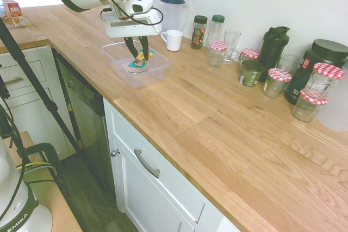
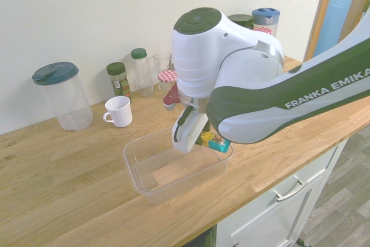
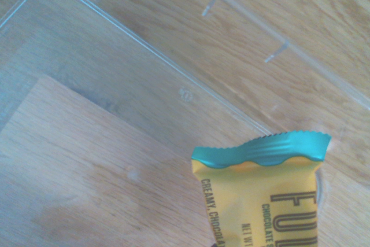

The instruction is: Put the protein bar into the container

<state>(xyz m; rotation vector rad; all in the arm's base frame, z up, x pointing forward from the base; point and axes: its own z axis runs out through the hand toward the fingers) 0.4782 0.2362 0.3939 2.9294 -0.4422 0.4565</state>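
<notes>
The clear plastic container (image 1: 148,75) stands on the wooden counter near its front edge. My gripper (image 1: 138,57) reaches down into it and is shut on the protein bar (image 1: 140,60), a teal and yellow wrapper held at about the height of the tub's rim. In the second exterior view the bar (image 2: 215,141) sticks out from behind the arm, over the right end of the container (image 2: 155,185). The wrist view shows the bar's crimped teal end (image 3: 263,189) over the container's clear floor (image 3: 104,85).
Behind the tub stand a white mug (image 1: 174,39), a clear pitcher with a dark lid (image 1: 175,9), two spice jars (image 1: 199,31), a glass (image 1: 231,44) and several red-checked-lid jars (image 1: 278,81). A black shaker (image 1: 273,47) is further right. The counter's edge runs along the front.
</notes>
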